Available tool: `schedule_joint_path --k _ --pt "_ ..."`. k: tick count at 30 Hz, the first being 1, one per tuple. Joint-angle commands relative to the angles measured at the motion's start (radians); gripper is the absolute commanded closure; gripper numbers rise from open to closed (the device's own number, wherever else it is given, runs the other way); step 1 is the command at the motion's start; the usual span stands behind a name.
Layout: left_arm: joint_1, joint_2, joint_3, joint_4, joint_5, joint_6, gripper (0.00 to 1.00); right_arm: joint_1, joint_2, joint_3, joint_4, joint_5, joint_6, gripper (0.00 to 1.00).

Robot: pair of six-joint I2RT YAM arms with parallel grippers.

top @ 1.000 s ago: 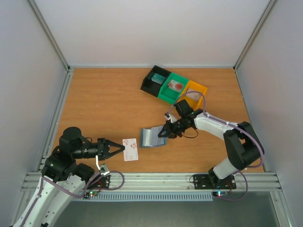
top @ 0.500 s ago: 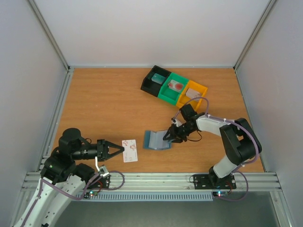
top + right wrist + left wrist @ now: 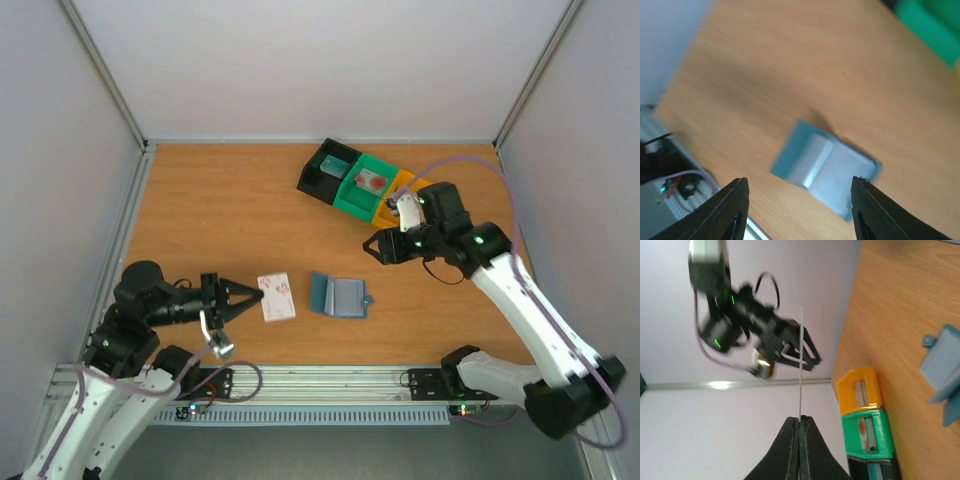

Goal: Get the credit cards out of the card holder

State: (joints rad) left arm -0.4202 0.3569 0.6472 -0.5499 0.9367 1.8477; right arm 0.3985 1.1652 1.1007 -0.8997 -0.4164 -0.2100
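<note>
**Two-arm workspace, seen from above and from both wrists.** The left gripper point(image 3: 257, 293) was clamped on the left long edge of a thin white rectangular plastic credit card point(image 3: 277, 298) printed with pink marks. In the left wrist view its fingers point(image 3: 792, 450) met with no gap, and the card showed edge-on as a fine pale line. The card was held up clear of the wood.

The right gripper point(image 3: 378, 248) hung above the table with its jaws wide and nothing between them. In the right wrist view its dark fingertips point(image 3: 737, 200) framed the holder from above.

The light blue soft bifold card holder point(image 3: 340, 296) lay opened flat on the brown wood-grain table point(image 3: 220, 210), its small closing tab point(image 3: 368, 300) pointing right. It sat near the middle of the board, just right of the held card with a narrow strip of wood between them, and below-left of the right gripper. Bare wood ran round the holder on every side. The aluminium rail point(image 3: 330, 378) at the front edge was near, and the white side walls point(image 3: 60, 150) were well apart.

A black bin point(image 3: 310, 180), a green bin point(image 3: 350, 205) and an orange bin point(image 3: 856, 375), plastic and set in a row, stood at the far middle, well apart from the holder.

The pink print on the card was too small to read.
</note>
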Motion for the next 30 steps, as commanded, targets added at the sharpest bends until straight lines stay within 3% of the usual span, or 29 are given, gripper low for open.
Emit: schedule_joint_path --k 1,4,8,11,14,16,18,25,30 --pt "0.003 0.157 0.202 0.275 -0.109 -0.605 1.0 0.128 -0.197 0.119 0.058 -0.016 -0.344 0.43" --pt "0.003 0.255 0.335 0.359 -0.139 -1.053 1.0 0.134 -0.285 0.076 0.301 -0.224 -0.468 0.4" --pt "0.003 0.311 0.392 0.442 -0.083 -1.466 1.0 0.134 -0.282 0.054 0.627 -0.504 -0.486 0.38" --pt "0.003 0.339 0.391 0.553 -0.04 -1.846 1.0 0.135 -0.205 0.089 0.82 -0.657 -0.375 0.36" --pt "0.003 0.362 0.375 0.67 -0.022 -2.111 1.0 0.143 -0.099 0.136 1.052 -0.744 -0.138 0.35" --pt "0.001 0.363 0.375 0.691 -0.03 -2.166 1.0 0.169 -0.053 0.151 1.176 -0.749 0.006 0.36" --pt "0.001 0.364 0.378 0.675 -0.044 -2.155 1.0 0.218 -0.03 0.173 1.183 -0.72 0.009 0.37" --pt "-0.003 0.371 0.372 0.631 -0.037 -2.123 1.0 0.333 0.044 0.363 0.818 -0.629 -0.165 0.37" --pt "-0.005 0.374 0.35 0.64 -0.026 -2.111 1.0 0.362 0.107 0.442 0.724 -0.61 -0.177 0.52"
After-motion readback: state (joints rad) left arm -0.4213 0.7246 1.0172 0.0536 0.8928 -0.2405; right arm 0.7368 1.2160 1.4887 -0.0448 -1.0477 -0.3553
